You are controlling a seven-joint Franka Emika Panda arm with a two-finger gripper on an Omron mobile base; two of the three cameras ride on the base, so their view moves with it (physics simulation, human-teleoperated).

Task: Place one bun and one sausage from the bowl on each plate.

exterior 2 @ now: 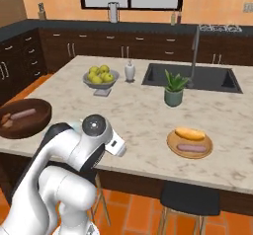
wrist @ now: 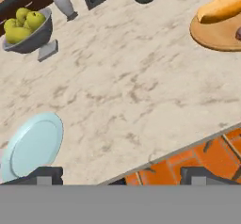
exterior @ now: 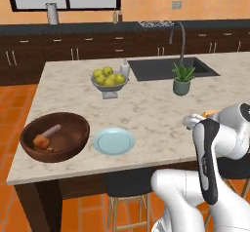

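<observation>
The dark brown wooden bowl [exterior: 73, 124] stands at the counter's front left and holds an orange bun [exterior: 43, 142] and a pinkish sausage [exterior: 51, 130]. Right of it lies a bare pale blue plate [exterior: 114, 141], which is also at the hand view's lower left [wrist: 33, 145]. A second plate [exterior 2: 173, 141], tan in colour, sits at the front right and carries a bun [exterior 2: 190, 133] and a sausage [exterior 2: 191, 148]. My gripper [wrist: 123, 177] is open and empty. It hangs over the counter's front edge, between the two plates.
A grey footed bowl of yellow-green fruit [exterior: 109, 80] and a white soap bottle [exterior: 125, 69] stand mid-counter. A potted plant [exterior: 182, 80] sits before the sink [exterior: 171, 67] and its faucet. Stools [exterior 2: 188, 199] stand under the counter's front edge.
</observation>
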